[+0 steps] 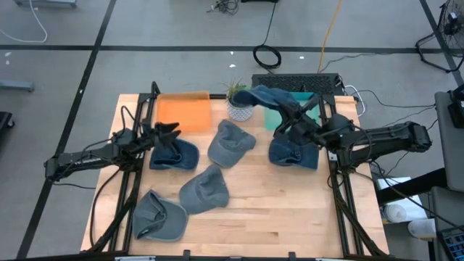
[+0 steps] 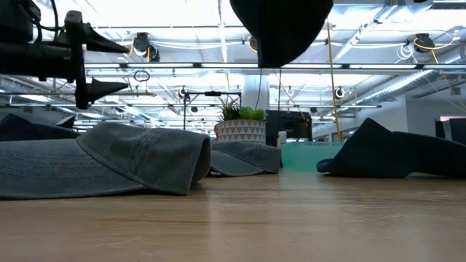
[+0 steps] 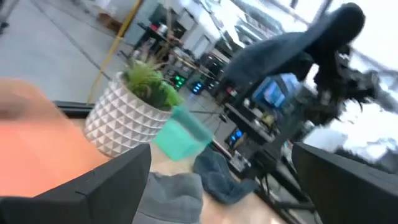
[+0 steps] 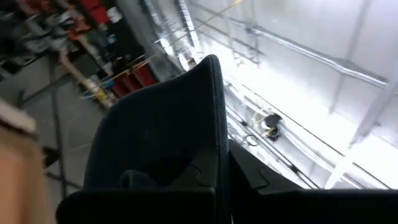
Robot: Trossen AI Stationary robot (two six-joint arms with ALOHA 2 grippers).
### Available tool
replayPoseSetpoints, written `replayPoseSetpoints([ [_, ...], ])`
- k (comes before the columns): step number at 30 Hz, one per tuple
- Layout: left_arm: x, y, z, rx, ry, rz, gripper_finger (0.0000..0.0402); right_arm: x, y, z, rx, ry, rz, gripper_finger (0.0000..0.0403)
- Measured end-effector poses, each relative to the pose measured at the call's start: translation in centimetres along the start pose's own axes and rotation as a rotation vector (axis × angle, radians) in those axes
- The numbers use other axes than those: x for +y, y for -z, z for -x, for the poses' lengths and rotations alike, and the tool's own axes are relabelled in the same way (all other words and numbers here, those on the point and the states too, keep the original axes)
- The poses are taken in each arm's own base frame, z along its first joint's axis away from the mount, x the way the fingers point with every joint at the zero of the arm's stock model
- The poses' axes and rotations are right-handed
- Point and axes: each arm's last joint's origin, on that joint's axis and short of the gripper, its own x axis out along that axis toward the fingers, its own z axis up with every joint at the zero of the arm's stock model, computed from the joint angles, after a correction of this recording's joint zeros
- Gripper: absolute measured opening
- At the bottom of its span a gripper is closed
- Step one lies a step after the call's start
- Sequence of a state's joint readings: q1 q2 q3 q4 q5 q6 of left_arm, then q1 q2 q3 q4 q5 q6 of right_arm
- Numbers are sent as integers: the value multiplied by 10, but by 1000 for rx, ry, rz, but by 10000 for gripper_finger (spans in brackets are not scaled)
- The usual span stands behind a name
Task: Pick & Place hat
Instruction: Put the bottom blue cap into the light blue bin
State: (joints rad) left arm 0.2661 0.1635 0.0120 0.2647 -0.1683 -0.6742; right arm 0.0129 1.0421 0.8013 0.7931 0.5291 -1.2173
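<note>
A wooden table [image 1: 290, 210] carries five caps [image 1: 231, 142], an orange bin [image 1: 183, 112], a teal bin [image 1: 273, 118] and a potted plant [image 1: 238, 100].

The table [image 1: 290, 225] carries a tray [image 1: 184, 112] at its back left, with a potted plant [image 1: 238, 101] just to the tray's right and a bin [image 1: 274, 116] right of the plant. The right gripper [image 1: 290, 110] holds a lifted hat [image 1: 267, 95] above the table, between plant and bin. Below it, on the right side, lies another hat [image 1: 293, 153]. A centre hat [image 1: 230, 142] lies in front of the plant, with one [image 1: 204, 190] nearer the front edge and one [image 1: 161, 217] at the front left. The left gripper [image 1: 164, 134] is over a hat [image 1: 175, 154] in front of the tray.
</note>
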Motion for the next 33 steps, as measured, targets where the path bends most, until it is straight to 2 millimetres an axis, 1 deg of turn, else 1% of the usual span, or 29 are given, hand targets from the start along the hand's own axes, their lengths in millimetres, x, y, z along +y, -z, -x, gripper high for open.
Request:
replayPoseSetpoints([
  [4,-4,-5,0,-44,47,90,399,-2,-1,0,-10,31,-19,3],
  [9,-8,-10,1,-110,76,131,399,-3,-2,0,-13,38,-45,3],
  [15,-9,-11,1,-104,102,189,399,-4,-2,0,-19,40,-96,3],
  [19,-10,-12,1,-98,132,253,399,-3,-2,0,-23,39,-90,3],
  [21,-12,-14,1,-89,147,251,399,-3,-2,0,-23,38,-83,4],
  [23,-16,-18,1,-93,155,230,399,-4,-3,-1,-24,38,-82,4],
  [26,-25,-28,-1,-100,154,168,399,-12,-8,-4,-31,53,-90,4],
  [30,-42,-48,-9,-102,144,23,399,-26,-17,-10,-50,72,-106,4],
  [33,-57,-63,-18,-100,157,-101,399,-35,-26,-13,-105,45,-126,4],
])
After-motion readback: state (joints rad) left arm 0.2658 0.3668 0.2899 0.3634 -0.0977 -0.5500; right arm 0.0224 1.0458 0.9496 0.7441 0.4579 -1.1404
